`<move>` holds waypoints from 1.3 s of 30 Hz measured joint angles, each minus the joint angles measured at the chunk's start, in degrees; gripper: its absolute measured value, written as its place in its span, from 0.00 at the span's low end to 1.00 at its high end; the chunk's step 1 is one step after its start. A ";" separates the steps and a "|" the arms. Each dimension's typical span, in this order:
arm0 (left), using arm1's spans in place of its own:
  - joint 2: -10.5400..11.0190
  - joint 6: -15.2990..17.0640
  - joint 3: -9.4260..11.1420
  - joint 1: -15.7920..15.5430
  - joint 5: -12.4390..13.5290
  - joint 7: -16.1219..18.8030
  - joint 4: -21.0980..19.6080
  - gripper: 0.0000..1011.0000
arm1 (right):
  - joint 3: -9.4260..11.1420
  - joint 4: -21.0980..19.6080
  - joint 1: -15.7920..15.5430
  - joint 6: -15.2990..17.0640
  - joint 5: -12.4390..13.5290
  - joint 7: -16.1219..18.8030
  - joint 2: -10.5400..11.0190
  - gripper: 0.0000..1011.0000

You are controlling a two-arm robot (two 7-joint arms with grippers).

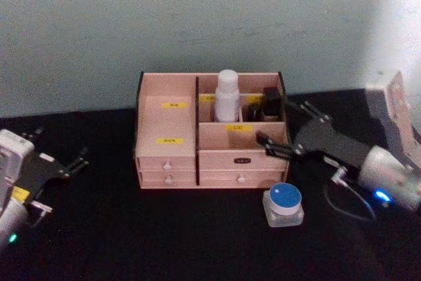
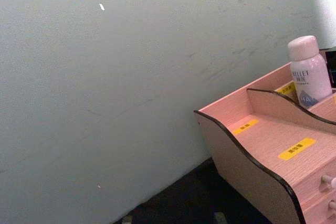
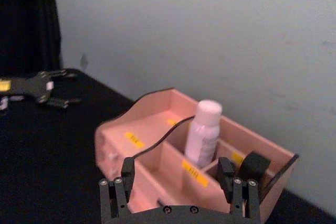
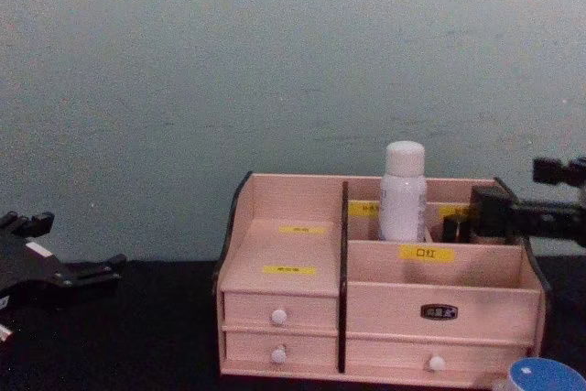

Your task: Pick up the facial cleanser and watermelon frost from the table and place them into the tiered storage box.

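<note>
Head view: black table [image 1: 164, 228] and pale wall [image 1: 197, 11]. The tiered storage box [image 1: 168, 129] sits mid-frame with a white bottle [image 1: 227, 93] upright in a rear compartment. A blue-lidded jar [image 1: 284, 203] stands on the table, lower right. Right gripper [image 1: 271, 146] is spread and empty at the box's right front; left gripper [image 1: 77, 161] is parked at the left edge, splayed. Left wrist view: box cut off at the right. Right wrist view: dark item [image 3: 254, 166] in the box's corner, unidentifiable. Chest view: jar clipped at the bottom edge.
</note>
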 joint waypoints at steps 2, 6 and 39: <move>0.00 0.00 0.00 0.00 0.00 0.00 0.00 0.99 | 0.28 -1.41 -1.40 0.33 0.49 0.12 1.13 0.99; 0.00 0.00 0.00 0.00 0.00 0.00 0.00 0.99 | 0.85 -4.25 -4.55 1.36 1.68 0.17 3.82 0.99; 0.00 0.00 0.00 0.00 0.00 0.00 0.00 0.99 | -2.85 -2.28 -6.54 11.65 5.93 -1.74 8.23 0.99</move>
